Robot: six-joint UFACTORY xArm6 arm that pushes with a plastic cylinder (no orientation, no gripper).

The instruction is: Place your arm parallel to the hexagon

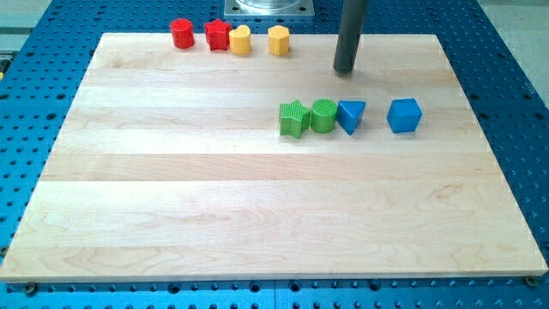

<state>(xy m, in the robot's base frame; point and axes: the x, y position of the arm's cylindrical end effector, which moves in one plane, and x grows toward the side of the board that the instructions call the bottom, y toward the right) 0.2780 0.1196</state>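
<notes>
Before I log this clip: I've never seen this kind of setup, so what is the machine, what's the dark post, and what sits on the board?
There is one camera view, looking down across a wooden board on a blue perforated table. The dark post is the robot arm's rod; it has no claw and holds nothing. My tip rests near the view's top, right of the yellow hexagon and above the blue triangle. Along the top edge: red cylinder, red star, two yellow blocks. Mid-board: green star, green cylinder, blue cube.
</notes>
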